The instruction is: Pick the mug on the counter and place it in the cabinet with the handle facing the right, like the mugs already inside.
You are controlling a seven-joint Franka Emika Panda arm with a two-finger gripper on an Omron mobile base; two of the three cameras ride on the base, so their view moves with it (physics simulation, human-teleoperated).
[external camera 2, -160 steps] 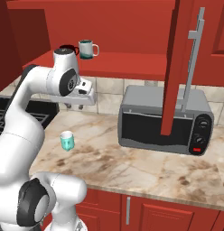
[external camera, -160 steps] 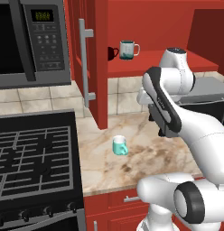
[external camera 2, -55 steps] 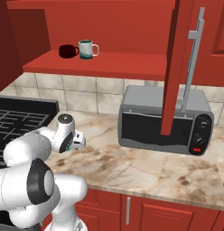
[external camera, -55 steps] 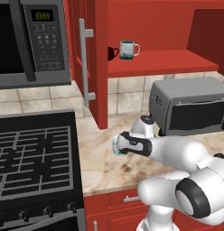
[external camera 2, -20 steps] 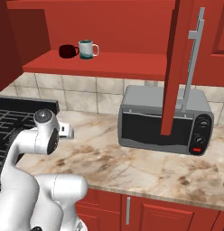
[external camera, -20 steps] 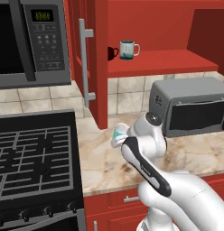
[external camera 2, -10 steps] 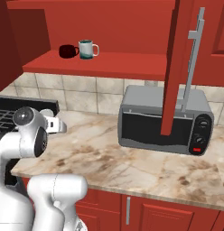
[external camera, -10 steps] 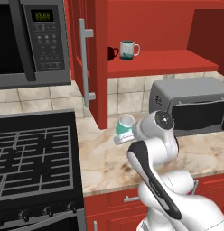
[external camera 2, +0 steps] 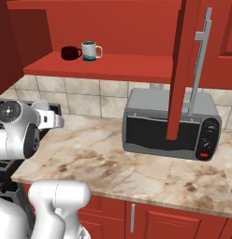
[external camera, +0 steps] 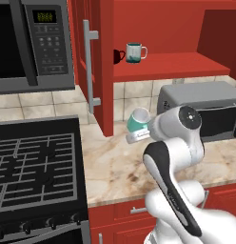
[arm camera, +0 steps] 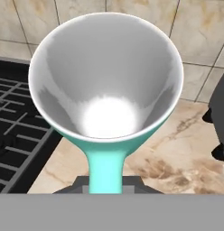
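Mint-teal mug [external camera: 138,121]: carried above the tabletop [external camera: 110,162], handle [arm camera: 106,169] clamped in our closed pincer [external camera: 139,136]. Transport step; next we raise it to the cabinet shelf [external camera: 172,64], handle rightward.

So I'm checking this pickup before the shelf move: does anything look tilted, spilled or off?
The mug is off the counter, tipped with its mouth angled sideways in the gripper, which pinches its handle. Its inside looks empty; nothing spilled.

One mint-teal mug [external camera: 138,120] ahead of the hand, two mugs [external camera: 131,53] above it, one toaster oven [external camera 2: 170,125] beside it, one stove [external camera: 34,167], one microwave [external camera: 32,45]
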